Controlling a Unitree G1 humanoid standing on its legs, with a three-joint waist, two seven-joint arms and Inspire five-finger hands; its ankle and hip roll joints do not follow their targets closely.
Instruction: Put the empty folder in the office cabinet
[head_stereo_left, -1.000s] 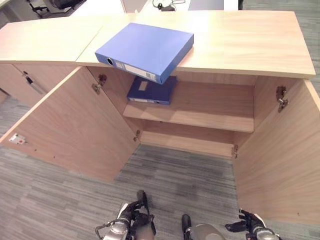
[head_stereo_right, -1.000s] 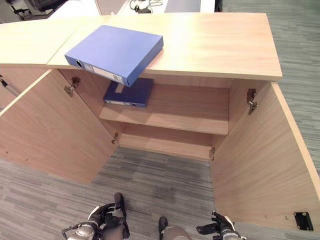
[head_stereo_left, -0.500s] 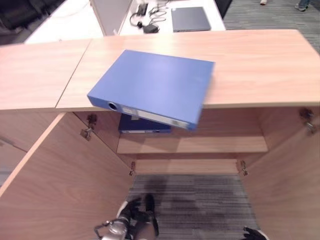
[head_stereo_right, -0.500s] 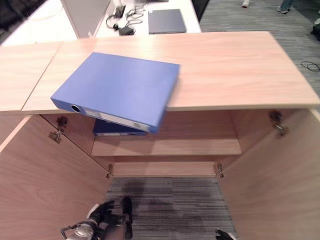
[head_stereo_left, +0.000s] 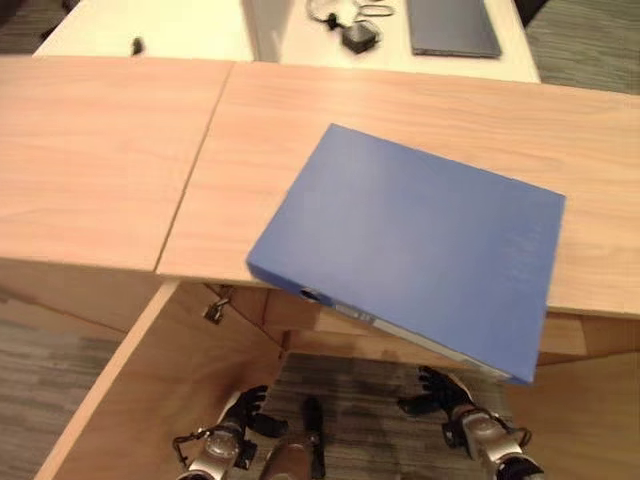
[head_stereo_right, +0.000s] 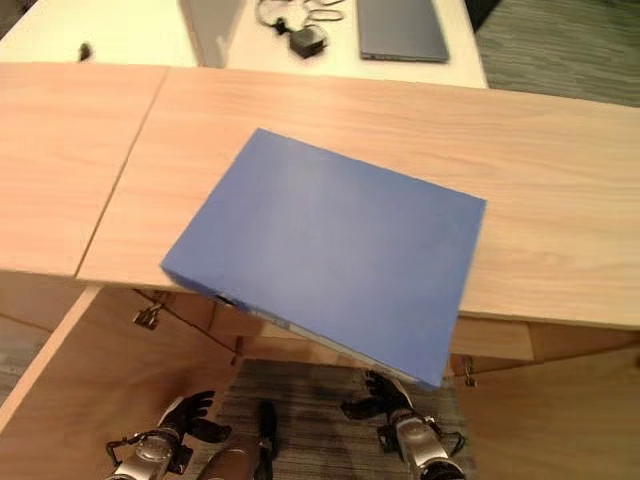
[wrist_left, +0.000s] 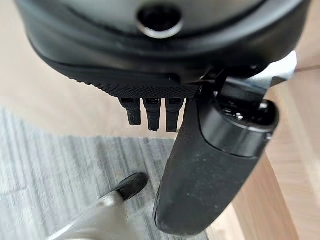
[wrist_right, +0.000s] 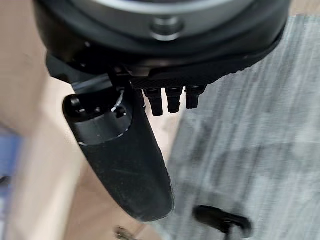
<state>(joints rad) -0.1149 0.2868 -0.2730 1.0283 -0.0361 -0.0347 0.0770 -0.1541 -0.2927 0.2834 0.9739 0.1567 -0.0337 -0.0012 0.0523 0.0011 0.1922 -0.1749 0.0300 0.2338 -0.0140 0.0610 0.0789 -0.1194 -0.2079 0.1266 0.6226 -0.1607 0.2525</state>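
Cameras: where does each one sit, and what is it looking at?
Left eye view: on the head, looking down at the blue folder on the cabinet top; both robot hands show low.
Right eye view: beside it, same scene; both views share the folder, left robot hand and right robot hand.
Left wrist view: on the left wrist, facing the carpet past its straight fingers.
Right wrist view: on the right wrist, facing carpet past its straight fingers.

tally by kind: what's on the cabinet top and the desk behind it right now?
Blue folder, on the cabinet top with its front edge overhanging: 1
Closed grey laptop, on the white desk behind: 1
Black adapter with cable, on that desk: 1
Small dark item, too small to identify: 1
Total: 4
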